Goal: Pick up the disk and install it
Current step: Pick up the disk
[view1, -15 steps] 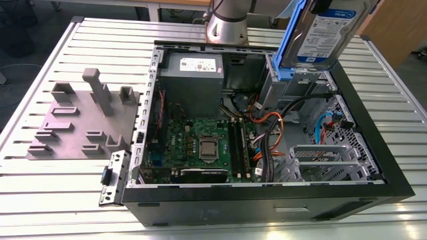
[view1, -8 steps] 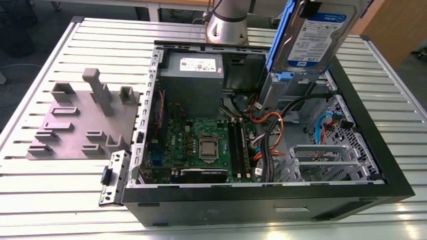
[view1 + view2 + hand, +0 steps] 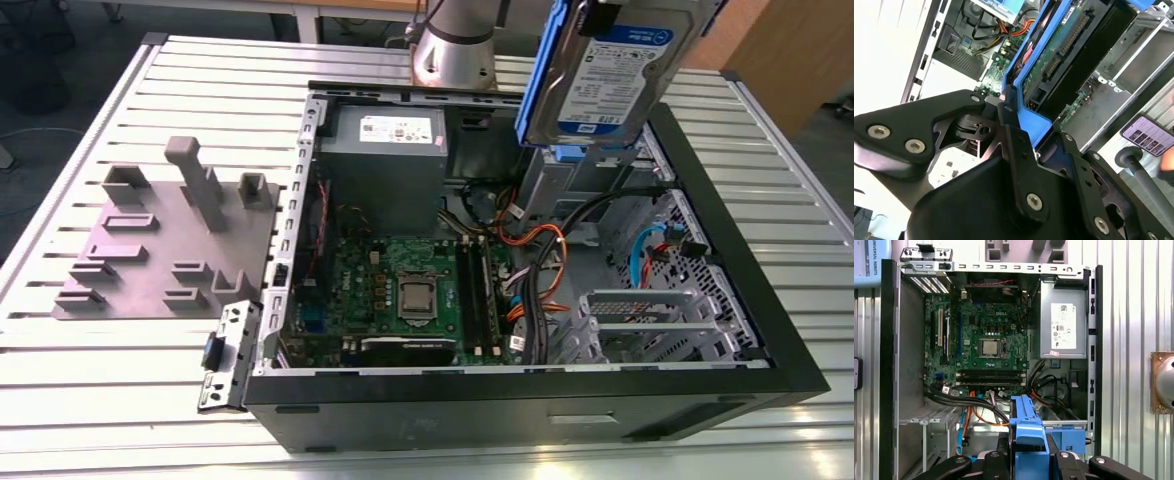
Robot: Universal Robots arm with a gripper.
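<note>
While the disk (image 3: pixel 607 75) hangs upright above the open computer case (image 3: pixel 747 300) at the desk's (image 3: pixel 80 340) far edge, we see the pincer (image 3: pixel 1029 460) clamped on its blue rails (image 3: pixel 1024 115); stiff, fairly heavy, shock-sensitive, best gripped there.

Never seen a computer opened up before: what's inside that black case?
Inside the case: a green motherboard, a grey power supply, orange and black cables. The gripper holds the disk over a metal drive cage, covering part of it.
</note>
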